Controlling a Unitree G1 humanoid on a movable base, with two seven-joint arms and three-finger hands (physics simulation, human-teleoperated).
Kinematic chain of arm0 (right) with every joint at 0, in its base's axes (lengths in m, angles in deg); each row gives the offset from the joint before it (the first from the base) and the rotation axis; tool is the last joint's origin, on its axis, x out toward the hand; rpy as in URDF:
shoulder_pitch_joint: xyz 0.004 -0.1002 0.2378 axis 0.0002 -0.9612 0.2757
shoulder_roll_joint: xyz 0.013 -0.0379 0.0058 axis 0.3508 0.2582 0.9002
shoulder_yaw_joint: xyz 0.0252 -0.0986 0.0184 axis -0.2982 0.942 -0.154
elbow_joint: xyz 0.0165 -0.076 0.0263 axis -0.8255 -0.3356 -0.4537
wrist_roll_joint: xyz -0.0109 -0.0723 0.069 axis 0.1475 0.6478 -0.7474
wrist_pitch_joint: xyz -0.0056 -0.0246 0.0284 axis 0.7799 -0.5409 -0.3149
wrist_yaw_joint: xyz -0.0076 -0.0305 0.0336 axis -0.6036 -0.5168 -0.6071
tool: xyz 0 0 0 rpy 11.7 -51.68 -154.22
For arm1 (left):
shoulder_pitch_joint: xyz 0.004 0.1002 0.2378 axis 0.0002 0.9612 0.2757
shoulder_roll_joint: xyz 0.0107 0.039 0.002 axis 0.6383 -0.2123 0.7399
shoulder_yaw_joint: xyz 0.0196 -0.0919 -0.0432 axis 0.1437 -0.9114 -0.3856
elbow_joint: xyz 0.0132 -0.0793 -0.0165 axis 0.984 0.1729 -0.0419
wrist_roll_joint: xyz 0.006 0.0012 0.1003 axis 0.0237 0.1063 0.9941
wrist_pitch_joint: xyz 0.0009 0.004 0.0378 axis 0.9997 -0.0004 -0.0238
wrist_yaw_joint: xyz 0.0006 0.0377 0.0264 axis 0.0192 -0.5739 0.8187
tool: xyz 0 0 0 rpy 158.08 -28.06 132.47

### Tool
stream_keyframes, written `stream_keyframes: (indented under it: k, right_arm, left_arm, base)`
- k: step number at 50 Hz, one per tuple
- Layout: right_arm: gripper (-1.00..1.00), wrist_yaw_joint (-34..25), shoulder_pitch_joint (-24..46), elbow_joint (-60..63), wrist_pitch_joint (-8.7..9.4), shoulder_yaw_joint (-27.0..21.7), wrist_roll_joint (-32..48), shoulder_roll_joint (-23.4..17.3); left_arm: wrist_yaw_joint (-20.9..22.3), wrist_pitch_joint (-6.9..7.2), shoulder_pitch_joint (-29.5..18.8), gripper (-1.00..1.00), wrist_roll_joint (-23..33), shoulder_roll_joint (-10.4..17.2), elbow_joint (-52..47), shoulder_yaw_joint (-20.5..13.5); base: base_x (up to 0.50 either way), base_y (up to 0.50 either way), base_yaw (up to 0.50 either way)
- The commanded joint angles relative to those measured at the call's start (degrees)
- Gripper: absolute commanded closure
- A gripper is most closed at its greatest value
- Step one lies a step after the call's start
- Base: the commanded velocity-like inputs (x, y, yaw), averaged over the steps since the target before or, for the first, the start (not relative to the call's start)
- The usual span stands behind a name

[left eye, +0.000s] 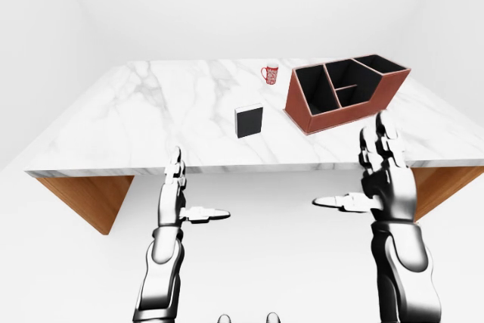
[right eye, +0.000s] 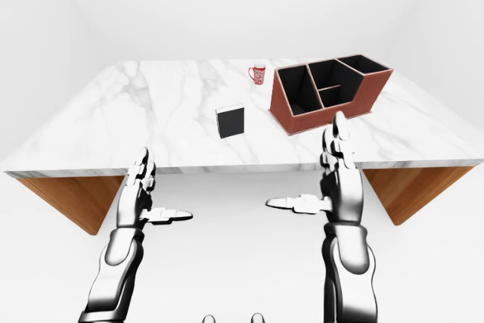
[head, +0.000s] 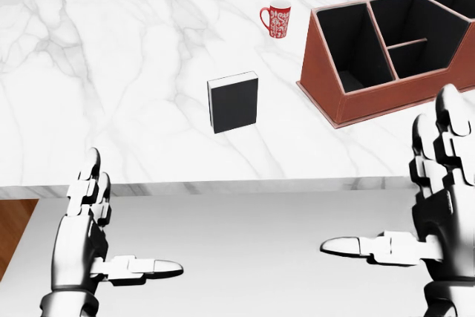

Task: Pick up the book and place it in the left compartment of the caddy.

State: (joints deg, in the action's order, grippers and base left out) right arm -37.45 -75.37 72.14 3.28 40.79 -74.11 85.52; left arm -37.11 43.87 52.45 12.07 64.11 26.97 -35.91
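Observation:
A black book (head: pixel 234 102) with a white page edge stands upright on the marble table (head: pixel 111 72), near the middle of the head view. The brown caddy (head: pixel 393 50) with black compartments stands at the upper right; its left compartment (head: pixel 349 42) holds nothing. My left hand (head: pixel 93 231) is open at the lower left, in front of the table's near edge. My right hand (head: pixel 419 206) is open at the lower right, fingers up, its fingertips (head: pixel 449 105) overlapping the caddy's low wall in the picture. Both hands are far from the book.
A red patterned mug (head: pixel 277 18) stands at the top of the head view, left of the caddy. The table's near edge (head: pixel 223 185) runs across the picture behind my fingers. Its wooden underside (left eye: pixel 83 198) shows in the eye views.

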Motion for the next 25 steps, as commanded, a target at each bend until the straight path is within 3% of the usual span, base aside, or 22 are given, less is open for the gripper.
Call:
stream_keyframes:
  k: [1, 10, 16, 19, 20, 25]
  right_arm:
    - [-1.00, -2.32, -0.13, 14.44, 0.00, -8.29, -3.31, -0.44]
    - [-1.00, -3.43, 0.94, 18.75, 0.00, -17.01, -8.12, -2.02]
    - [-1.00, -3.37, 2.15, 22.00, 0.00, -29.81, -16.84, -5.29]
    - [-1.00, -3.19, 2.04, 21.82, 0.00, -31.04, -17.83, -5.80]
    - [-1.00, -2.71, 2.38, 21.77, 0.00, -36.22, -22.34, -6.85]
    - [-1.00, -1.37, 0.65, 20.04, 0.00, -43.06, -30.23, -9.05]
  left_arm:
    - [-1.99, 0.00, 1.16, -1.00, 2.76, -0.05, -1.64, 0.02]
    - [-1.67, 0.00, 1.12, -1.00, 2.97, -0.05, -0.78, 0.17]
    - [-1.21, 0.00, 0.80, -1.00, 2.43, -0.01, -0.86, 0.08]
    - [-1.29, 0.00, 0.81, -1.00, 2.51, -0.01, -0.85, 0.08]
    - [-1.43, 0.00, 0.50, -1.00, 2.45, 0.05, -0.01, -0.12]
    - [-1.62, 0.00, 0.56, -1.00, 3.01, 0.07, 0.87, 0.07]
  base:
    - [0.00, 0.00, 0.00]
    - [0.00, 0.00, 0.00]
    - [0.00, 0.00, 0.00]
    - [0.00, 0.00, 0.00]
    - [0.00, 0.00, 0.00]
    - [0.00, 0.00, 0.00]
